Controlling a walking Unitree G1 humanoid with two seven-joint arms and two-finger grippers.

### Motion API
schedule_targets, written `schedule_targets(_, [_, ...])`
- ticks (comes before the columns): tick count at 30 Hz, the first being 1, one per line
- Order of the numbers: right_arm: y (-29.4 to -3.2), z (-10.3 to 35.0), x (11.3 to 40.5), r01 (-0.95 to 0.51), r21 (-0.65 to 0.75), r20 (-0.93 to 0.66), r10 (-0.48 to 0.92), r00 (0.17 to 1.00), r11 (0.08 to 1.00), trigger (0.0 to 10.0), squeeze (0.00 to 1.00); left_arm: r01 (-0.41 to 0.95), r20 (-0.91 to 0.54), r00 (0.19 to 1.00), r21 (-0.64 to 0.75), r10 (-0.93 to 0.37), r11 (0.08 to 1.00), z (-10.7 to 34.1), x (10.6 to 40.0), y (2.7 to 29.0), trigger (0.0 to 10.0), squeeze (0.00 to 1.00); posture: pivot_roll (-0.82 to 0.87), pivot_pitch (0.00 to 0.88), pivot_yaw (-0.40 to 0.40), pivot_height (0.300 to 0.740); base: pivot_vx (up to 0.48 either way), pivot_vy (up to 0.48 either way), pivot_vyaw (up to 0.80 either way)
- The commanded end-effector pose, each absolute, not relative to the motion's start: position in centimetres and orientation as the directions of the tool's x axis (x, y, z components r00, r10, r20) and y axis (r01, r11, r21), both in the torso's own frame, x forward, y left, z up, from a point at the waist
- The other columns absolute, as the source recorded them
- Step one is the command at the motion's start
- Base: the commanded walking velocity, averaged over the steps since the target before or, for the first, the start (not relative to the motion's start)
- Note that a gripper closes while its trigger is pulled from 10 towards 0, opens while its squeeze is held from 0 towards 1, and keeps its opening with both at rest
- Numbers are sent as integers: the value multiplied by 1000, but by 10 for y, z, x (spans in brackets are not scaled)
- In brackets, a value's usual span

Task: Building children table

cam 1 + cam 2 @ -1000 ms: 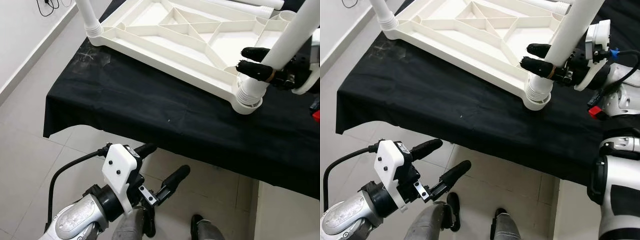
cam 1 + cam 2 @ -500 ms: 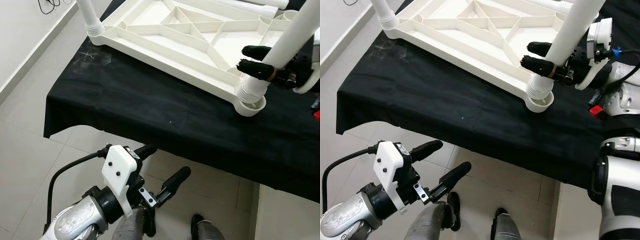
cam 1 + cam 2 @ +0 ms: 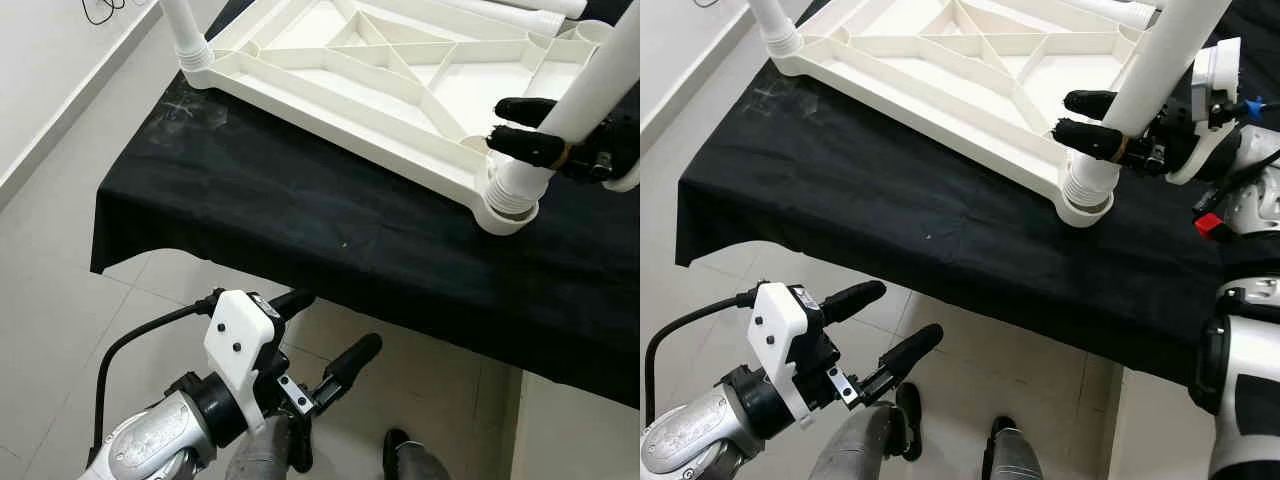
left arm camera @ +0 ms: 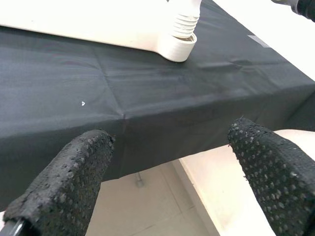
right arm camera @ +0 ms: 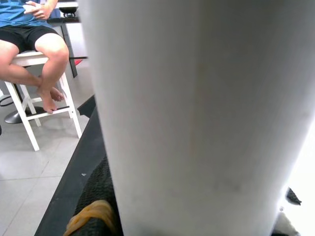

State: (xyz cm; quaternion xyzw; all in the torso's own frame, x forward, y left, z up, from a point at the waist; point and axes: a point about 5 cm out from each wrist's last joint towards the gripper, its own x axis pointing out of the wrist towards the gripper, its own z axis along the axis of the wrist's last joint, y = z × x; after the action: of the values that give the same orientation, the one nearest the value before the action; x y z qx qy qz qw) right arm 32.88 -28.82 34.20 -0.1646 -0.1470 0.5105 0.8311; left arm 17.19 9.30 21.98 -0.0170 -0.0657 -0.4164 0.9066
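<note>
Upturned white table top (image 3: 380,70) lies on the black cloth (image 3: 300,220), a leg (image 3: 185,25) already fitted at its far-left corner. Right gripper (image 3: 1090,118) clamps a second leg (image 3: 1140,90), seated no deeper in the near corner socket (image 3: 1085,205) than a moment ago, apparently nearly home. Left gripper (image 3: 885,320) hangs wide open and empty below the edge. No readable writing or brand anywhere.

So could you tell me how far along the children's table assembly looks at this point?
Done: one white leg stands in the far left corner of the upturned tabletop on the black cloth.
In hand: the right hand grips a second leg seated in the near corner socket.
Left: the remaining corners; the left hand hangs open below the cloth's edge.
</note>
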Motion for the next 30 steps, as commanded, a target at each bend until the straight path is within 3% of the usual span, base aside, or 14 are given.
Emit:
schedule_targets(1, [-292,309,332,-854,-310,-32,894,448,417,10000,0,768,118,634,19,-764,640,219,167,92,10000,0,136,422,102,740,0,0,0])
schedule_targets(17, [-290,305,328,-886,-277,-41,916,399,373,10000,0,767,119,635,18,-763,641,219,167,92,10000,0,140,422,103,740,0,0,0])
schedule_targets(30, [-299,302,331,-828,-302,-32,863,504,472,10000,0,768,120,634,16,-764,641,220,167,93,10000,0,143,424,105,740,0,0,0])
